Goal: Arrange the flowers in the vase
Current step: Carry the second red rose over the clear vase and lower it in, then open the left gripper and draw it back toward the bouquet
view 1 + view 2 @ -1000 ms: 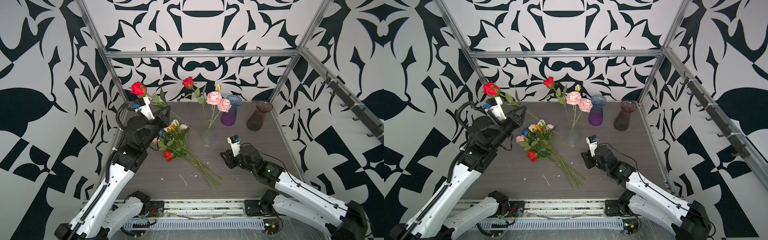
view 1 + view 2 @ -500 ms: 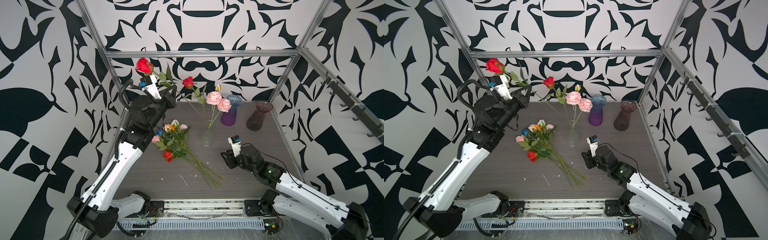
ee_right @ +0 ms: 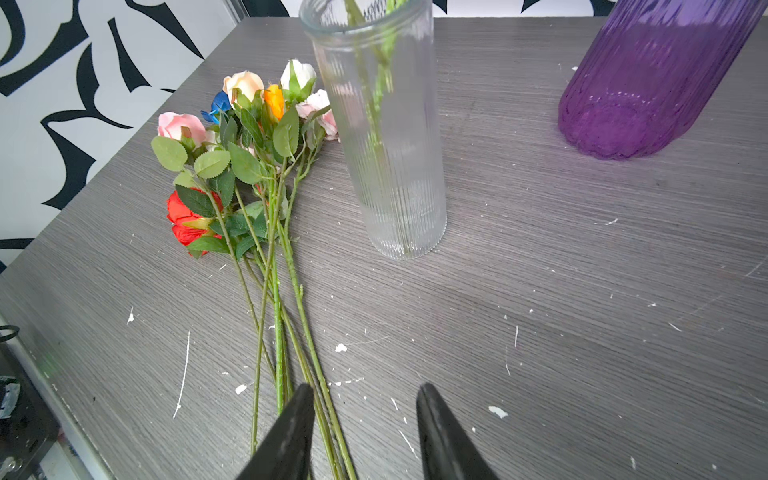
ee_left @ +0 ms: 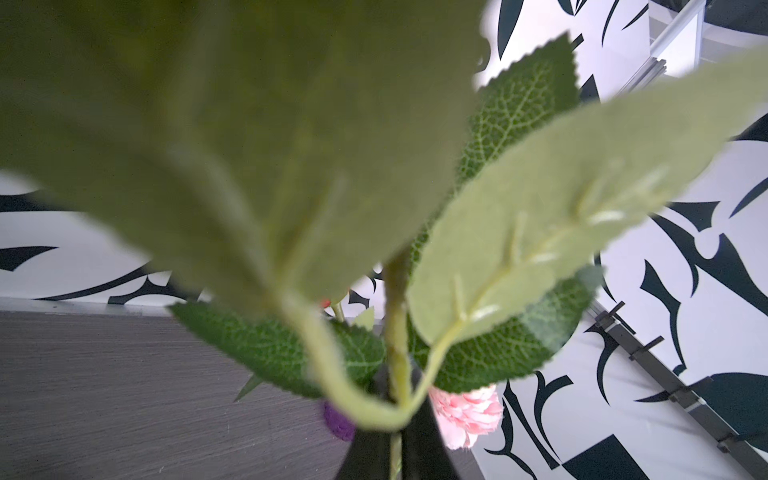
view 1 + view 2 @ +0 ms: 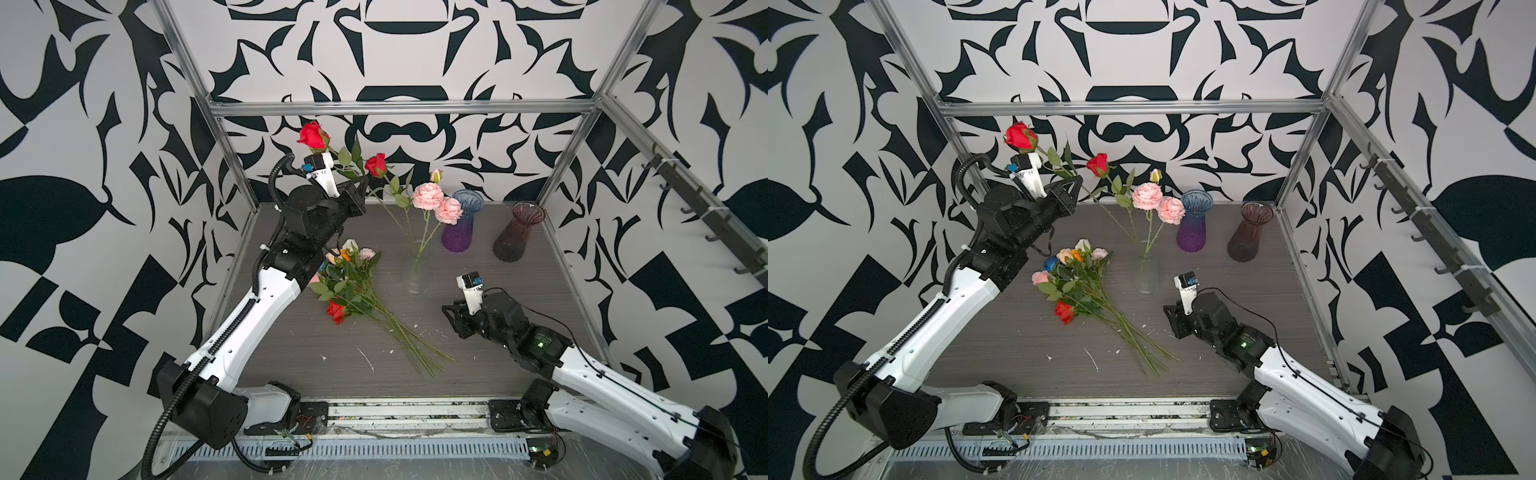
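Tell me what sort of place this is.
Probably a robot test cell: a metal frame with black-and-white patterned walls boxes in a grey table, and two robot arms are mounted at its front edge.

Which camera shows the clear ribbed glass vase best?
Right wrist view: the clear ribbed glass vase is close, ribs and green stems inside plain. Both top views show it small but whole. Green leaves fill the left wrist view instead.
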Motion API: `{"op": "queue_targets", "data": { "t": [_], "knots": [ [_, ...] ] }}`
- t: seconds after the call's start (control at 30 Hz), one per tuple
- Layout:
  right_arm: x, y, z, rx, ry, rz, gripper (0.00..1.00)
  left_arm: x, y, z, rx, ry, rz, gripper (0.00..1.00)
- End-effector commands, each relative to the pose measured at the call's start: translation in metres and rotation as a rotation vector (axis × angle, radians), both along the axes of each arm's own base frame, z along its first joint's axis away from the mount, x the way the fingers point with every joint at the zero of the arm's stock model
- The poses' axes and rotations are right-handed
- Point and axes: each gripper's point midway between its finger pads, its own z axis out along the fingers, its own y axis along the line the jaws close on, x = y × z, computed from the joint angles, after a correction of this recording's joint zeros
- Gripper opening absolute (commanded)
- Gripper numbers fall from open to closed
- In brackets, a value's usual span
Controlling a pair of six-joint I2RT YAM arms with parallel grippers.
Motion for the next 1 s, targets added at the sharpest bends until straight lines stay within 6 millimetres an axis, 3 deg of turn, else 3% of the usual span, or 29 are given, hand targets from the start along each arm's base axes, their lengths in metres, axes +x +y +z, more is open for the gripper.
{"op": "queue_targets", "data": {
  "t": [0.0, 0.23, 0.27, 0.33, 0.4, 0.43, 0.6, 0.7, 0.8, 0.97],
  "knots": [
    [0.005, 0.001, 0.009, 0.015, -0.029, -0.01, 0.44, 0.001, -0.018, -0.02, 0.002, 0.032, -0.041, 0.0],
    [0.004, 0.0, 0.01, 0.017, -0.033, -0.013, 0.44, -0.001, -0.045, -0.05, 0.022, 0.087, -0.082, 0.0],
    [0.004, 0.0, 0.01, 0.017, -0.033, -0.013, 0.44, -0.001, -0.047, -0.053, 0.025, 0.093, -0.09, 0.09],
    [0.004, 0.0, 0.01, 0.017, -0.033, -0.013, 0.44, -0.003, -0.049, -0.056, 0.029, 0.098, -0.099, 0.46],
    [0.004, 0.0, 0.01, 0.017, -0.033, -0.011, 0.44, -0.005, -0.048, -0.056, 0.037, 0.103, -0.101, 0.76],
    [0.004, 0.0, 0.01, 0.015, -0.032, -0.011, 0.44, -0.007, -0.046, -0.056, 0.048, 0.102, -0.098, 0.83],
    [0.004, 0.0, 0.008, 0.012, -0.028, -0.011, 0.44, -0.023, -0.03, -0.055, 0.117, 0.096, -0.069, 0.89],
    [0.005, 0.0, 0.009, 0.011, -0.027, -0.011, 0.44, -0.041, -0.006, -0.058, 0.141, 0.102, -0.016, 0.91],
    [0.005, 0.001, 0.008, 0.008, -0.023, -0.01, 0.44, -0.059, 0.02, -0.081, 0.176, 0.138, 0.038, 0.94],
    [0.006, 0.003, 0.007, 0.005, -0.012, -0.006, 0.44, -0.093, 0.054, -0.135, 0.237, 0.227, 0.086, 0.97]
  ]
}}
